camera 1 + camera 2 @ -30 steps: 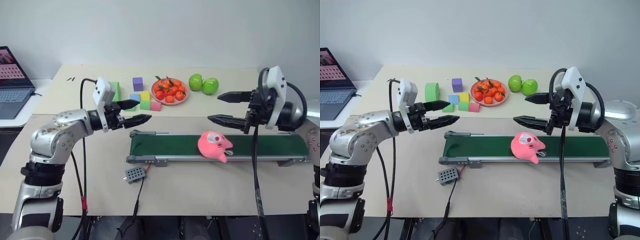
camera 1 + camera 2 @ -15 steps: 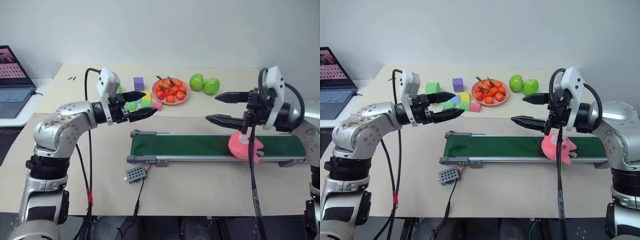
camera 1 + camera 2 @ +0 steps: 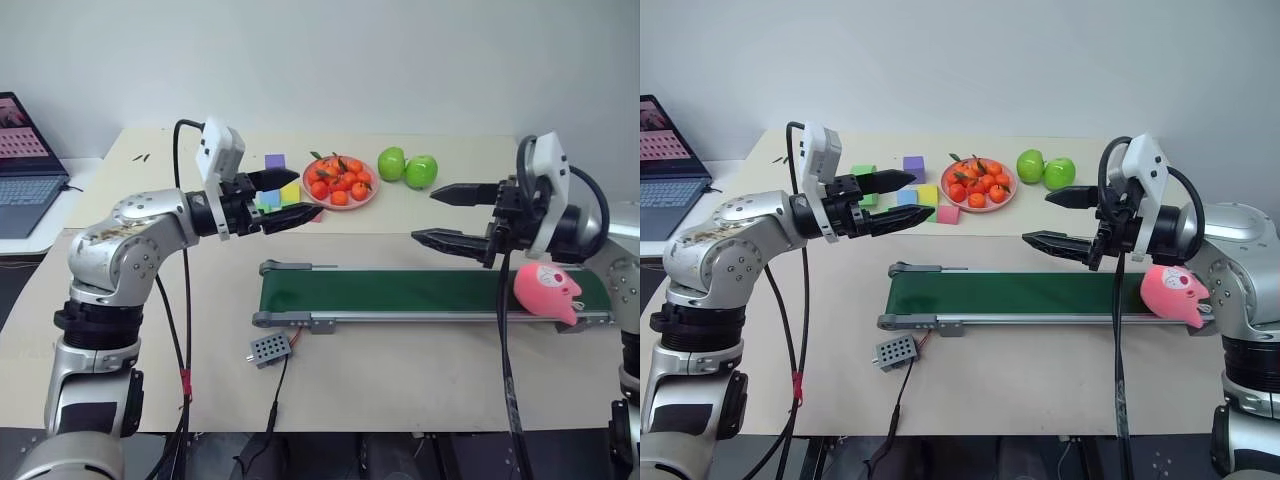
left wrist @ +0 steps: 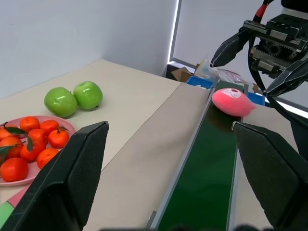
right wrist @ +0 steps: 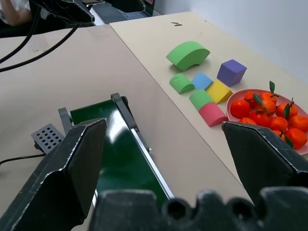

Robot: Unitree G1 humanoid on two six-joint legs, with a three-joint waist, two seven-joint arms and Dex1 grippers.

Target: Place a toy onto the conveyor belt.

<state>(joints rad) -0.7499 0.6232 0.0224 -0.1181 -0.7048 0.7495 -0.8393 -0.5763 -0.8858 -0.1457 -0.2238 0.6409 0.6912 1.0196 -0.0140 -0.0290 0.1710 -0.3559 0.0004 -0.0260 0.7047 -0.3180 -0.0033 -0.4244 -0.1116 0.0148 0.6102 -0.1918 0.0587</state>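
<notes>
Left eye view: toy (image 3: 545, 288) lies on the conveyor belt (image 3: 400, 291), so I judge the placing done.

Toy sits at the belt's 3 o'clock end, right by the end roller, lying free of both arms. My right gripper (image 3: 452, 215) hangs above the belt at the toy's 10 o'clock, jaws spread wide, holding nothing. My left gripper (image 3: 288, 199) hovers off the belt's 10 o'clock corner, by the foam blocks (image 3: 925, 197), jaws also wide and empty. I see nothing left but retracting.
</notes>
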